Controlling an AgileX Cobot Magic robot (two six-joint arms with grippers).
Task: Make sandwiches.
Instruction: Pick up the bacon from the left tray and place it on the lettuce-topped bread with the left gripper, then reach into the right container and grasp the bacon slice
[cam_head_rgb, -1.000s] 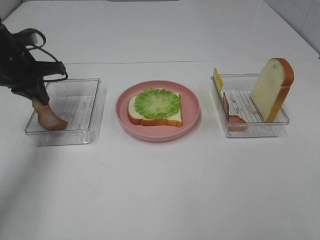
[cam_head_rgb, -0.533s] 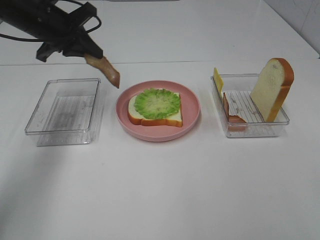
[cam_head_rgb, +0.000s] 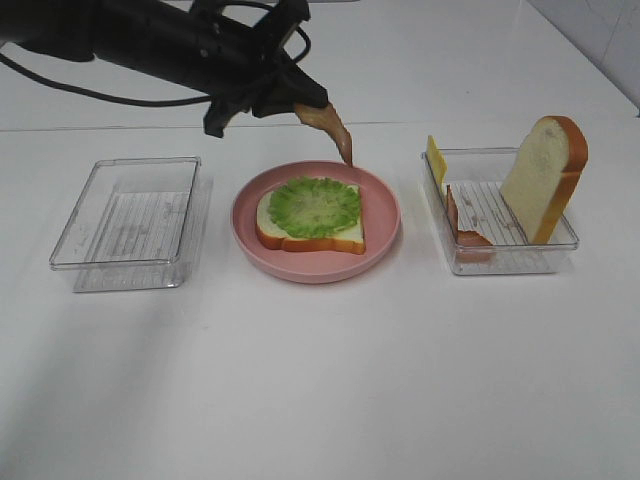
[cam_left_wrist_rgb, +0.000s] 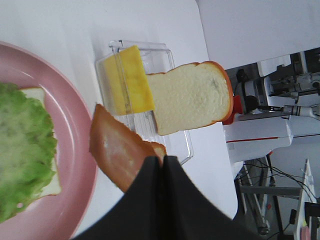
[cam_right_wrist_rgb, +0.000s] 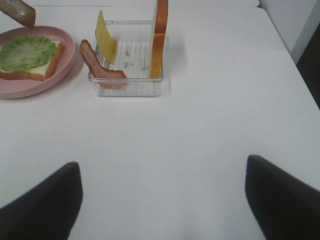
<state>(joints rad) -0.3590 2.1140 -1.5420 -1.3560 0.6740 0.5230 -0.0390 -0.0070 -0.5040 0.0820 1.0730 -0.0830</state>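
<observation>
Exterior high: your left tool (cam_head_rgb: 306, 104) reaches past mid-frame and hangs over the far rim of the pink plate (cam_head_rgb: 385, 222).
Left tool state: clamped on the top end of the held bacon strip (cam_head_rgb: 336, 132). The strip droops, its lower tip just above the plate rim. Can't tell if it touches.
Left wrist extra: the dark fingers (cam_left_wrist_rgb: 145, 175) are pressed together w/ the strip sticking out between them. You can't make out that pinch from exterior high.
Sandwich so far: bottom bread slice (cam_head_rgb: 340, 238) lies flat on the plate, lettuce (cam_head_rgb: 314, 205) on top.
Right tray (cam_head_rgb: 505, 266): the upright bread slice (cam_head_rgb: 545, 175) leans at the right side, the cheese square (cam_head_rgb: 436, 158) stands at the far-left corner, and the second bacon strip (cam_head_rgb: 464, 225) sits along the left wall.
Left tray (cam_head_rgb: 130, 276): on the bench (cam_head_rgb: 320, 380), left of the plate.
Cheese and bread: left wrist gives you their broad faces side by side. Exterior high shows the cheese as a thin sliver, and right wrist shows the upright slice edge-on.
Right tool (cam_right_wrist_rgb: 161, 162): shown by right wrist and left wrist. Its fingers are spread wide w/ bare bench between them, well apart from the right tray.
</observation>
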